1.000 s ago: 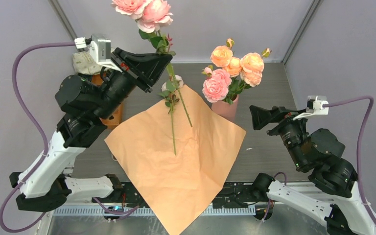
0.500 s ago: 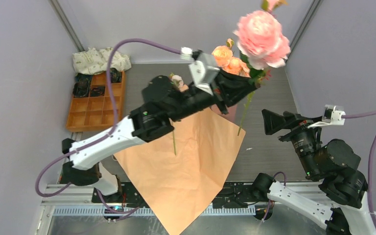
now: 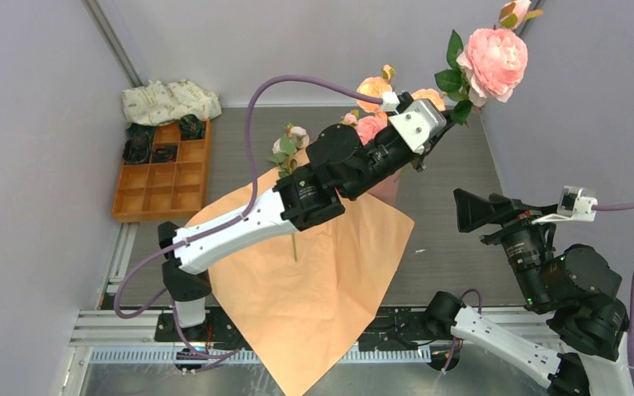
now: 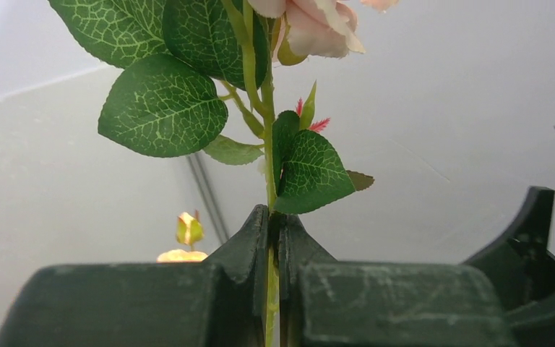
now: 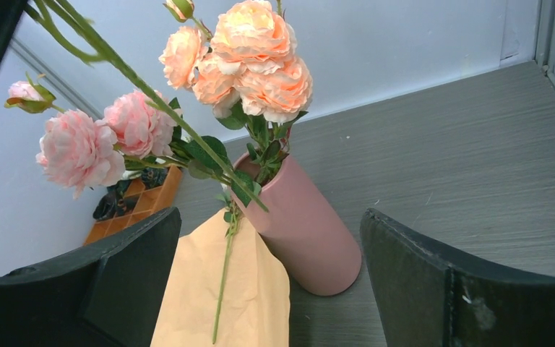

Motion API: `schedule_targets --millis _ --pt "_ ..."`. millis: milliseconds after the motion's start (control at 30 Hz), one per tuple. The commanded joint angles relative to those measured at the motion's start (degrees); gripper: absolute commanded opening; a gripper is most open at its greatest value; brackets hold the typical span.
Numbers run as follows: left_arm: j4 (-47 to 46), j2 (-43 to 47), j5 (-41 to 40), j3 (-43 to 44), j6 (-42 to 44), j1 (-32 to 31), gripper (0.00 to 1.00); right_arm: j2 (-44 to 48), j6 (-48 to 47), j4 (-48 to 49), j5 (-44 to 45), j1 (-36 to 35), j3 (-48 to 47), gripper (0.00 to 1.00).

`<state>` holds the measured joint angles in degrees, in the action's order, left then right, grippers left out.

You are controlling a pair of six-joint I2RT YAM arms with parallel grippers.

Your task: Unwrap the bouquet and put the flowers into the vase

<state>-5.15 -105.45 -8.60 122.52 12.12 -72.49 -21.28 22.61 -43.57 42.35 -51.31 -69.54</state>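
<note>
Left pincer [image 4: 271, 231] clenches a green-stemmed pink rose [image 3: 493, 63] over the tall salmon-pink matte vase [image 5: 303, 231], far right; right pincer [image 3: 466, 206] released. Lowered askew, the stem may snag the peach blooms [image 5: 256, 61] or topple it.

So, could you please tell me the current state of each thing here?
Left gripper, shut on the rose stem.
Right gripper, open, empty.
Vase, upright, several roses inside.
Paper, opened out flat.
Loose stem, lying on the paper.
</note>
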Motion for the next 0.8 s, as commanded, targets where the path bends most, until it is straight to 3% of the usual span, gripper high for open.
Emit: schedule_targets --millis 0,433,767 --pt "-5.9 0.5 -3.5 5.2 6.6 0.1 0.00 0.2 -0.8 1.0 0.9 -0.2 -0.9 0.99" --pt "-11.0 1.9 -8.4 -0.2 9.0 0.8 0.00 -2.3 -1.3 2.7 -0.1 -0.2 0.3 0.99" --pt "-13.0 6.4 -8.9 -12.9 -7.3 8.4 0.00 -2.8 -1.2 3.0 -0.2 -0.2 0.5 1.00"
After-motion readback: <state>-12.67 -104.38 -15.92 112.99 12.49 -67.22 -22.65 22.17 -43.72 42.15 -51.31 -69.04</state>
